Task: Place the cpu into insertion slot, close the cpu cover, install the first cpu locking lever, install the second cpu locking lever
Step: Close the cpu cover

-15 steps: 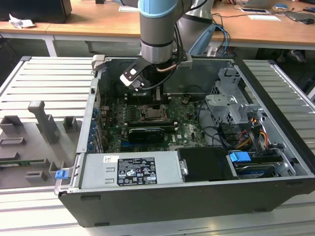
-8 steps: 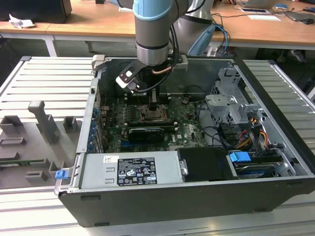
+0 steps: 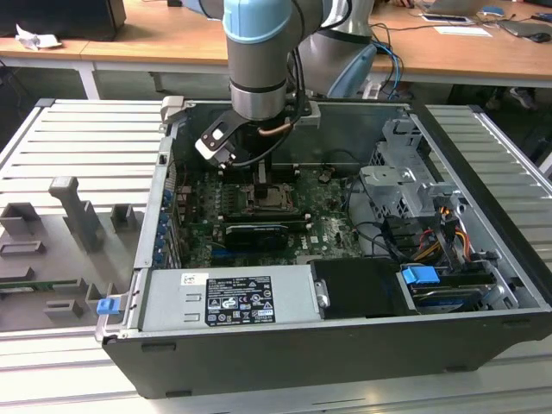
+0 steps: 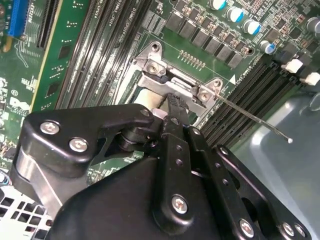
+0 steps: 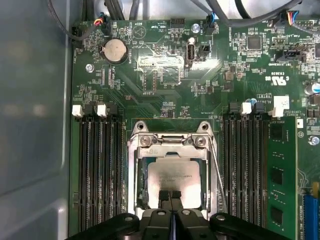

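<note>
Gripper (image 5: 170,196) fingers are pressed together, their tips down at the edge of the chip (image 5: 175,172) in the first wrist view. That chip lies flat in the socket (image 5: 142,182), with the metal frame (image 5: 172,149) around it.

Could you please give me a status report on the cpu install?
End effector shut, tips at cpu cover edge. Cpu seated, cover down. Locking lever alongside, apparently unlatched. No obstruction seen.
</note>
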Controlling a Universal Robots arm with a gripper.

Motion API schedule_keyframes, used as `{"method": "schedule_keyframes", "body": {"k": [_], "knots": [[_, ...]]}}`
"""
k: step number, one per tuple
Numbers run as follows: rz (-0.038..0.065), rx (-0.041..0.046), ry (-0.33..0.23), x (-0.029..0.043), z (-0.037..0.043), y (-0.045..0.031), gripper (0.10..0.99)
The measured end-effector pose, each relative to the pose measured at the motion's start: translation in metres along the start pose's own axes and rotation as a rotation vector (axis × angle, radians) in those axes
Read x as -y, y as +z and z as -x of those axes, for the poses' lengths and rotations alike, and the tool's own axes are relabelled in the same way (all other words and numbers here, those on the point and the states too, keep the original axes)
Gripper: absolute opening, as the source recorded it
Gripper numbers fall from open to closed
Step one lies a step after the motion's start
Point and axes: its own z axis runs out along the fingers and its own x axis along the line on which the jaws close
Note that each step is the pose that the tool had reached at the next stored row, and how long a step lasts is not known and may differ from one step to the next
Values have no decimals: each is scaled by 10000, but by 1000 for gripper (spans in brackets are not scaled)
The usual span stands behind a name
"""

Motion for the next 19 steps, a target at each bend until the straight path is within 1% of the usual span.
{"method": "schedule_keyframes", "body": {"k": [6,8,9,10,11,12,16,19], "knots": [[19,1,-2,-7,1,32,106],[57,-1,-3,-29,-4,33,106],[77,-7,-3,-36,-8,12,106],[71,0,-3,-41,-12,-75,106],[72,-1,-4,-45,-14,-127,106],[72,-1,-4,-46,-15,-140,106],[68,-1,-4,-110,-15,-138,106],[68,0,-3,-130,-15,-137,106]]}}
